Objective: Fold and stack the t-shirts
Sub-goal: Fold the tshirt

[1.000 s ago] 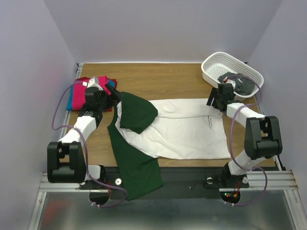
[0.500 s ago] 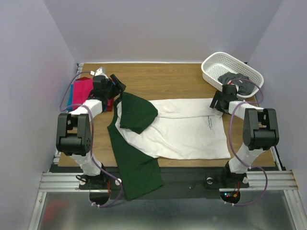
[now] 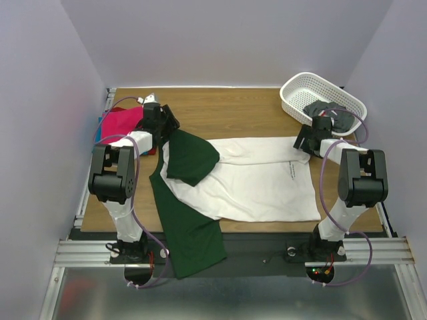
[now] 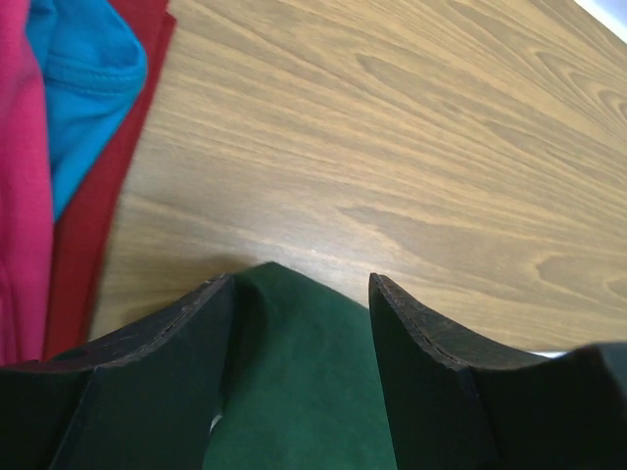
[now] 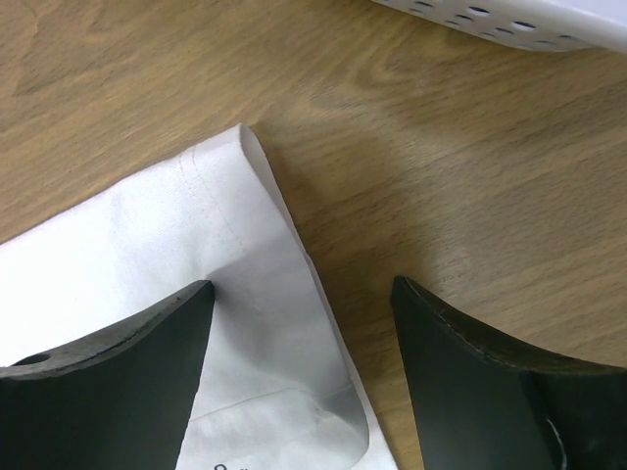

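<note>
Your left claw (image 4: 299,284) has its jaws apart. The tip of the dark green sleeve (image 4: 294,392) lies in the gap between them and is not pinched. A second ago this claw hung over the folded stack. It has since swung right and farther back, to the sleeve's far corner, and the arm's elbow has drawn in from the table's left edge.

Your right claw (image 5: 299,284) is spread wide over the far right corner of the white shirt (image 5: 147,255), with one finger above the cloth and the other above bare wood. It has shifted only slightly toward the basket, and its elbow has hardly moved.

The shirt lies as it did before, spread across the middle of the table (image 3: 233,113). One green sleeve is folded over onto the white body, and another green length trails over the near edge between the arm bases.

Close beside your left claw sits the stack, with a magenta shirt (image 3: 123,123) on top, a blue shirt (image 4: 83,88) under it and a red shirt (image 4: 98,215) lowest. Just beyond your right claw, in the far right corner, the white lattice basket (image 3: 300,90) holds a dark garment (image 3: 330,115).
</note>
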Motion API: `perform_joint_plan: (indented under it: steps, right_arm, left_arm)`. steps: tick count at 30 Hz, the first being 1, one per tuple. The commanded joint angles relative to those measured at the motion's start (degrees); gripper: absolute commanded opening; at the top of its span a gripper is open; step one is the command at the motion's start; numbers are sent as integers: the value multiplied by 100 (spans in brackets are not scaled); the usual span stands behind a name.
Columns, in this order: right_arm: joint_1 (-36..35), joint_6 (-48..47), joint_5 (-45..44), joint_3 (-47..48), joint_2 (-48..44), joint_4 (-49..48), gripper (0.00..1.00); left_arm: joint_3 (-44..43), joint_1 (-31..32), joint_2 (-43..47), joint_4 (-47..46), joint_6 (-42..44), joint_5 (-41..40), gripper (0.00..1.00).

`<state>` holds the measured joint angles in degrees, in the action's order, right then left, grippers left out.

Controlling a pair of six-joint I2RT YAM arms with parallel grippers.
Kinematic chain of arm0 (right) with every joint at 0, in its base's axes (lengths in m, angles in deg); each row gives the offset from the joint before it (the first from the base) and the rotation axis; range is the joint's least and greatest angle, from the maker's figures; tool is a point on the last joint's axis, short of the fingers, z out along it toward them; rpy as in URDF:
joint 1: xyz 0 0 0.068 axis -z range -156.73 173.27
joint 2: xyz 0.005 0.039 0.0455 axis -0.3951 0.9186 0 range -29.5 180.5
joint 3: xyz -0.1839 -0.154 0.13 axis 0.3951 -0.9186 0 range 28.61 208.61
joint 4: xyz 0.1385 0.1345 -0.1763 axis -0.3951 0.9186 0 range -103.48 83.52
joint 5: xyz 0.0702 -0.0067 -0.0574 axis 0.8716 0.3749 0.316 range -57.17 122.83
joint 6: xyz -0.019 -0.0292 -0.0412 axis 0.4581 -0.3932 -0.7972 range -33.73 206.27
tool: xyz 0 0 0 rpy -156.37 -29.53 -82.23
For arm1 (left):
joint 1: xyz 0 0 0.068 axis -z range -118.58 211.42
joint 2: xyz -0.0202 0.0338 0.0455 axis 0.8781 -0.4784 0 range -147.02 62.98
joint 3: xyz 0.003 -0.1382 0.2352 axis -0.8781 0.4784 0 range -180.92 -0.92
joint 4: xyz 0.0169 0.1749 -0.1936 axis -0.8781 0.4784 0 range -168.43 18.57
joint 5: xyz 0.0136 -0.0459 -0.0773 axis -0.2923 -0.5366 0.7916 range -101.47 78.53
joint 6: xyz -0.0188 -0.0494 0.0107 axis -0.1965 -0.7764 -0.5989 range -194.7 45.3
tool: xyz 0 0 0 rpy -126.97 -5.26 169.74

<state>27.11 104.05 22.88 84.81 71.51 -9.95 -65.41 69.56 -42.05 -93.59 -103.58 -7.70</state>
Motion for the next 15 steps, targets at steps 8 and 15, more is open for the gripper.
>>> perform_joint_plan:
  steps: [8,15]
  right_arm:
    - [188,59,187,92,296,-186,66]
    - [267,59,222,110,454,-169,30]
  left_arm:
    - [-275,-23,-342,-66,120,-280,45]
    - [-433,-23,-553,4,225,-219,3]
